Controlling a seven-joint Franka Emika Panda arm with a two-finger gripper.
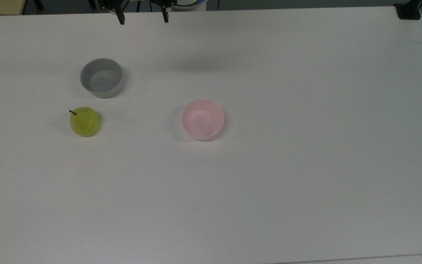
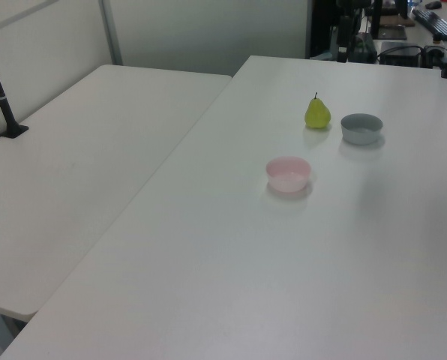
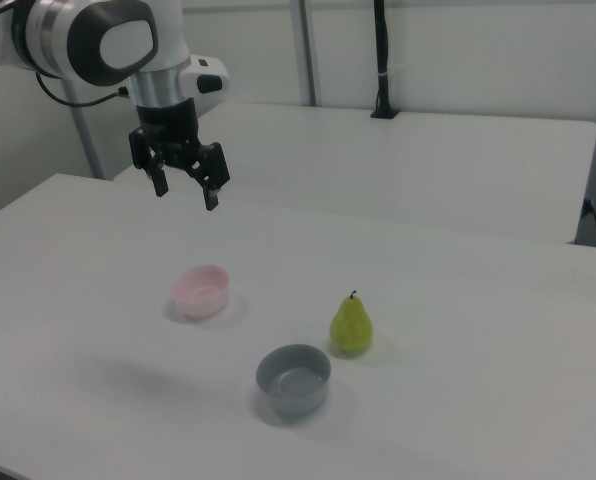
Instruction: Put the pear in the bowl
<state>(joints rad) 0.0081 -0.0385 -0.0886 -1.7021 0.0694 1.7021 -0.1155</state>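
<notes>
Nearest the lens in the right view sits the grey bowl [image 3: 293, 379], low in the picture, with bare white table [image 3: 478, 420] around it. Starting from the arm's end, though: the gripper [image 3: 185, 187] hangs high above the table with its two fingers spread apart and nothing between them. In the top view its fingertips [image 1: 122, 20] poke in at the upper edge, well apart from every object.

Out from there, the pink bowl [image 3: 201, 290] comes first, below the gripper and a little toward the right view's right. It stands upright and holds nothing. Farther on stands the pear [image 3: 351, 325], upright on its base with its dark stem pointing up, on the bare tabletop. In the top view the pear [image 1: 84, 121] is near the grey bowl [image 1: 101, 77], just below it, not touching, and well apart from the pink bowl [image 1: 203, 119], which lies toward the top view's right.

As for progress, nothing of the task looks done: the pear is ungrasped and the pink bowl is empty. Reaching, gripping, carrying and releasing all remain.

Room is generous. The three objects sit well inside the table's edges, and the stretch between pear and pink bowl is open. I judge the one tight spot to be the grey bowl close beside the pear, which a wide-open gripper coming down could nudge.
</notes>
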